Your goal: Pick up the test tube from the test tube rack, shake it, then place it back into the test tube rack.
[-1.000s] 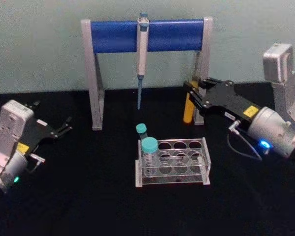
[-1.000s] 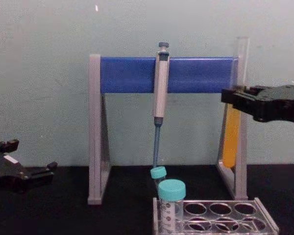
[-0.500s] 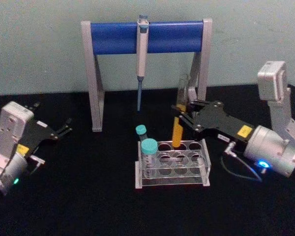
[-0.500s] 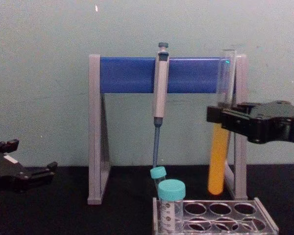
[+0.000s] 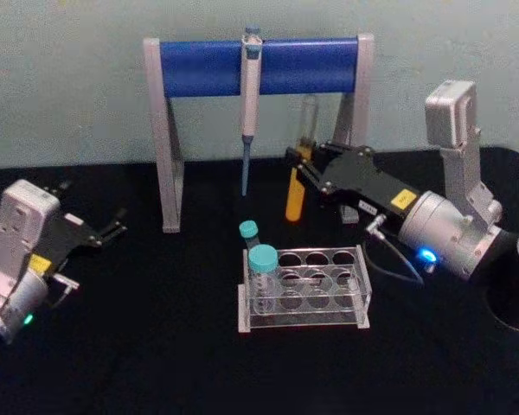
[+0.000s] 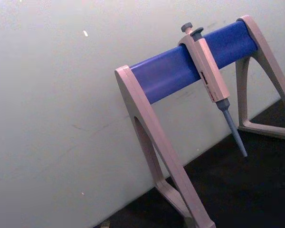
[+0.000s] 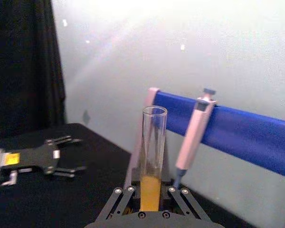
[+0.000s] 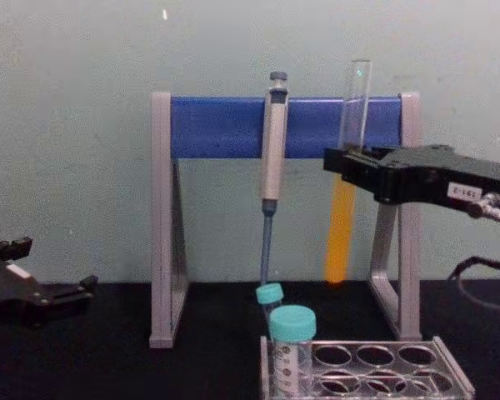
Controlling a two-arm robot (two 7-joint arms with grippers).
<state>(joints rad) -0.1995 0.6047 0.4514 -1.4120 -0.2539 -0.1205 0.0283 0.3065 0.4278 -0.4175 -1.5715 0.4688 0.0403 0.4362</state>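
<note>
— What does the right gripper [image 5: 301,162] do at this moment?
— It is clenched on the test tube [image 5: 294,200]. Its fingers [image 7: 118,198] press the glass from both sides, a little above the tube's middle. The open mouth stands over the gripper, and the part with orange liquid hangs under it, almost upright.
— Does the tube touch something else?
— No, it is in the air. Its round bottom is clearly higher than the test tube rack [image 5: 327,271], with free space between them.
— And where is the rack, seen from this gripper?
— Lower, and closer to the robot's body. Two teal-capped vials [image 5: 262,259] stand at the rack's left end, below the gripper and to its left.
— What is behind the gripper?
— The pipette stand [image 5: 199,65] with the blue bar. The grey pipette [image 5: 249,86] hangs from this bar, near the gripper's fingertips on their left side, not touching the tube.
— And the other arm?
— The left gripper [image 5: 93,201] is well apart, far left of the right one and lower, close over the black table [image 5: 156,346]. Its fingers are spread and nothing is between them.
</note>
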